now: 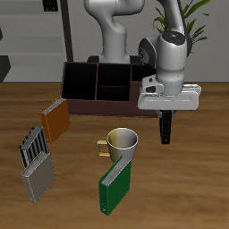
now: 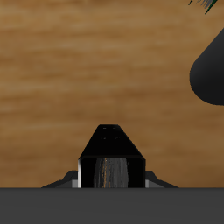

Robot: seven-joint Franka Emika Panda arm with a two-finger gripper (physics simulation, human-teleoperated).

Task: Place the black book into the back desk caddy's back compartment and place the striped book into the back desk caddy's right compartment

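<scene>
Overhead, our pincer (image 1: 167, 136) grips the black book (image 1: 166, 128) upright, above bare counter (image 1: 192, 192) beside the caddy (image 1: 100, 88). Near the opposite edge, we see the striped book (image 1: 34, 147) standing upright, by a grey book (image 1: 38, 180).

Exterior view: high, frontal, wide over the table (image 1: 192, 179). Wrist view: close, downward onto the same wooden tabletop.

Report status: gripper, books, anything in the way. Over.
Gripper shut on thin black book, held off table beside long dark brown wooden caddy. Black-and-white striped book standing upright on table, untouched. No obstacle between book and caddy.
</scene>
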